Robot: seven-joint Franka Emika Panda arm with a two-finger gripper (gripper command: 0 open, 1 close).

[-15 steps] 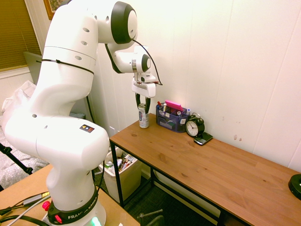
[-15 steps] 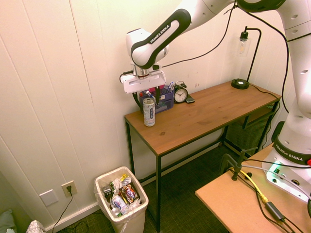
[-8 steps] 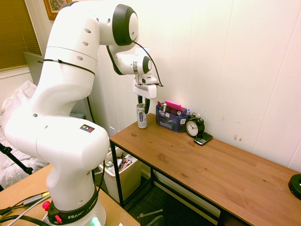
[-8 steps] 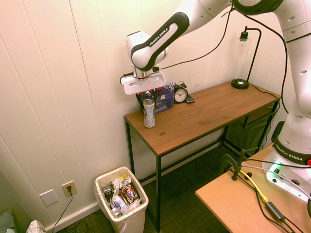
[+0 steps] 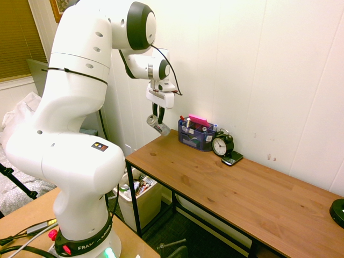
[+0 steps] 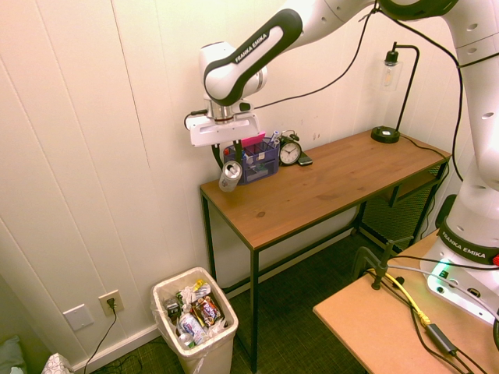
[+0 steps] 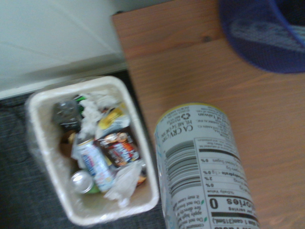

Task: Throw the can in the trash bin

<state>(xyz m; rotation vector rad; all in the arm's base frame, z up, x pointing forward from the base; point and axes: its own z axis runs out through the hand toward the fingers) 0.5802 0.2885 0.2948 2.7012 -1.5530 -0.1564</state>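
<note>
The slim silver-white can (image 5: 159,125) hangs tilted in the air above the wooden table's (image 5: 242,193) left end, near the wall. My gripper (image 5: 158,117) is shut on the can's upper part, pointing down from above. From the other side, the can (image 6: 229,178) leans out under the gripper (image 6: 231,160), close to the table's edge. The off-white trash bin (image 6: 209,354) stands on the floor below and left of the table, full of wrappers. The wrist view shows the can (image 7: 200,162) beside the bin's rim (image 7: 71,85).
A blue organiser (image 5: 196,135) with pens, a black alarm clock (image 5: 222,144) and a phone (image 5: 232,158) stand along the wall behind the can. A black lamp base (image 6: 385,134) sits at the table's far end. White panelled wall runs close behind.
The can stood upright on the table with the gripper around its top. Now it is lifted off the wood, tipped over and carried slightly toward the table's bin-side end.
</note>
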